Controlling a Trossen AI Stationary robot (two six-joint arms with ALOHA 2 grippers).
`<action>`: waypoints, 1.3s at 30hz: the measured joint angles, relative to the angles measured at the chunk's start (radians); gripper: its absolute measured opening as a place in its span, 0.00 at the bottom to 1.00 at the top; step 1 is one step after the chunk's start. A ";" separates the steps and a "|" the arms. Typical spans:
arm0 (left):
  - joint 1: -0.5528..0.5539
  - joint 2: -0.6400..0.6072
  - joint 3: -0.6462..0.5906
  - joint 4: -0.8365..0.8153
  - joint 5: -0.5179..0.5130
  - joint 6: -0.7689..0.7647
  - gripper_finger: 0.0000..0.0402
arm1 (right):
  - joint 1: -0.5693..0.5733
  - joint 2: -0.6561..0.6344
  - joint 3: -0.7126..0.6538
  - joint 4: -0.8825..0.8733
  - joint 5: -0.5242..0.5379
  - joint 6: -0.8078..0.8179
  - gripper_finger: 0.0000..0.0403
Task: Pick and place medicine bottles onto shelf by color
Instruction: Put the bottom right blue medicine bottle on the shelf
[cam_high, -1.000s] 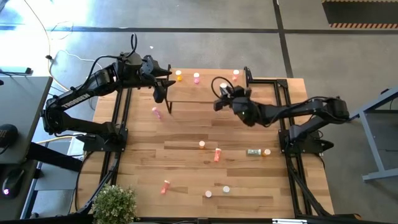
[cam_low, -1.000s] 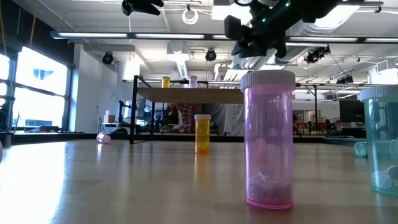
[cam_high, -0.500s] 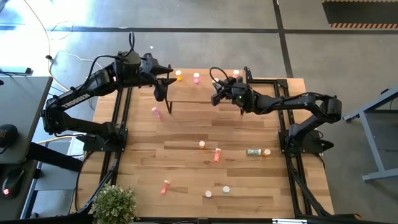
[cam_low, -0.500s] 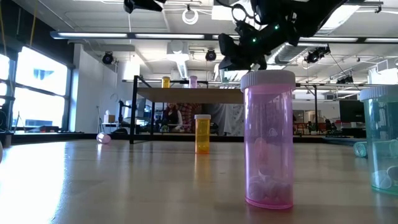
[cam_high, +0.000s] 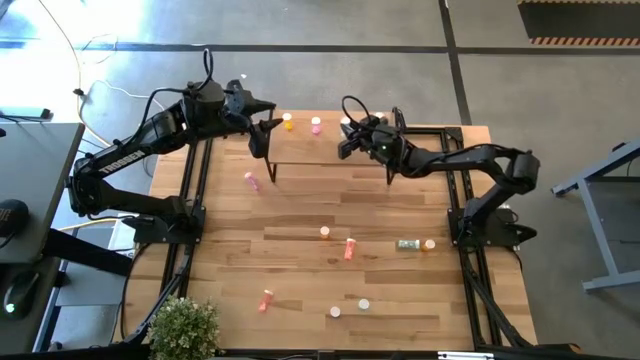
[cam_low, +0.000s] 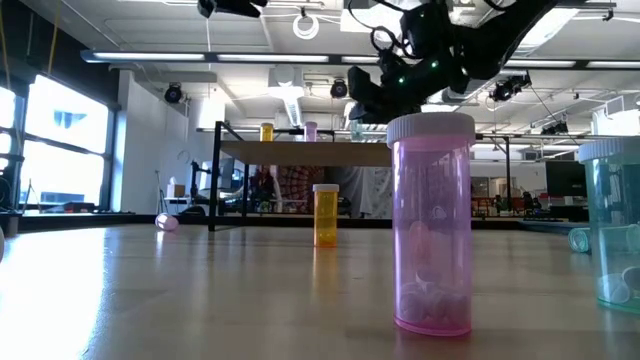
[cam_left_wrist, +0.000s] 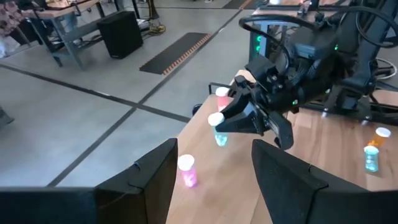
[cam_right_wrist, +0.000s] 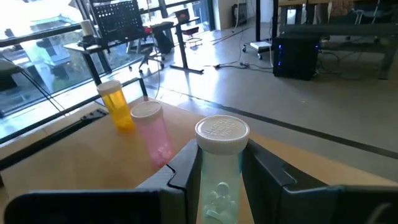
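The shelf (cam_high: 325, 145) stands at the table's far edge with an orange bottle (cam_high: 288, 122), a pink bottle (cam_high: 316, 125) and another bottle (cam_high: 380, 118) upright on it. My right gripper (cam_high: 347, 135) hovers over the shelf, shut on a teal bottle (cam_right_wrist: 221, 174) with a white cap. That teal bottle (cam_left_wrist: 219, 129) also shows in the left wrist view, between the pink bottle (cam_left_wrist: 186, 169) and a red-tinted one (cam_left_wrist: 222, 96). My left gripper (cam_high: 262, 135) hangs open and empty above the shelf's left end. My right gripper pinches the teal bottle's body (cam_right_wrist: 217, 165), just under the cap, between its two fingers (cam_right_wrist: 186, 171). The fingers come nearly level from the table's right side. The bottle stands upright with its base close over the shelf board; whether it touches the board I cannot tell.
Loose bottles are scattered on the table: a pink one (cam_high: 250, 180), an orange one (cam_high: 324, 232), a red one (cam_high: 349, 248), a lying teal one (cam_high: 407, 244) and several near the front. A potted plant (cam_high: 185, 325) sits at the near left corner.
My right gripper has carried the teal bottle toward the table's far edge, farther back over the shelf board, sinking a little. It has stayed shut and the bottle has stayed upright.
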 joint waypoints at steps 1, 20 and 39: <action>0.000 0.000 0.000 0.000 -0.003 0.000 0.49 | 0.000 0.010 0.000 0.015 0.010 0.000 0.22; 0.000 0.000 0.000 0.020 -0.023 0.001 0.49 | -0.002 0.071 0.000 0.057 0.101 -0.070 0.22; 0.000 0.000 0.000 0.023 -0.023 0.001 0.49 | 0.001 0.072 0.000 0.011 0.102 -0.044 0.34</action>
